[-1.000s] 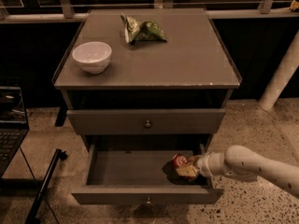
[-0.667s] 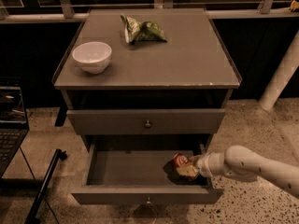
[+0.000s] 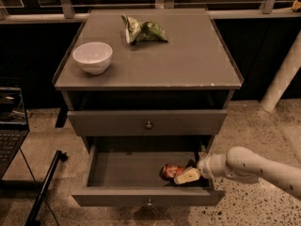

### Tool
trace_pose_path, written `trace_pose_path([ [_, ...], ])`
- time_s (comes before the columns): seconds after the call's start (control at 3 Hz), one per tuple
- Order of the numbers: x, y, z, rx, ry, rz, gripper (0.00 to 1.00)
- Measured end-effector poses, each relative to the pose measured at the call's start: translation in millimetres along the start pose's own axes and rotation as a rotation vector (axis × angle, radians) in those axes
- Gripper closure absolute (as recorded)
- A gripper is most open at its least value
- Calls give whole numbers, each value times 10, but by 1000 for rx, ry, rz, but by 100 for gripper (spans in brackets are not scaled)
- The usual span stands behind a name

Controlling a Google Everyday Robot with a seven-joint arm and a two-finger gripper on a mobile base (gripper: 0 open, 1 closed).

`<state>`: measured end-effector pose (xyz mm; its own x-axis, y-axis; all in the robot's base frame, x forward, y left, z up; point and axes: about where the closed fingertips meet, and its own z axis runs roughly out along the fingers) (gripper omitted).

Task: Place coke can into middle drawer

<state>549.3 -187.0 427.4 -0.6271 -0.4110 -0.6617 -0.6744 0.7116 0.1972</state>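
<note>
The coke can (image 3: 170, 171) is a small red cylinder lying on its side in the right part of the open middle drawer (image 3: 127, 169), low over or on its grey floor. My gripper (image 3: 184, 171) reaches into the drawer from the right on a cream arm. It is open at the can's right end. One cream finger (image 3: 188, 176) lies in front of the can, and the other is dark and partly hidden behind it.
A white bowl (image 3: 92, 56) and a green foil snack bag (image 3: 143, 30) sit on the cabinet top (image 3: 188, 65). The shut grey drawer front with a round knob (image 3: 148, 125) is above the open drawer. A laptop (image 3: 9, 126) is at the left and a white post (image 3: 282, 79) at the right.
My gripper has opened, and the can has shifted slightly left inside the drawer. Nothing on the cabinet top has moved.
</note>
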Motion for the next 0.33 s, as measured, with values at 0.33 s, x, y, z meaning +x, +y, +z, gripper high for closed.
trace_pose_path([
  [0.33, 0, 0, 0, 0, 0, 0, 0],
])
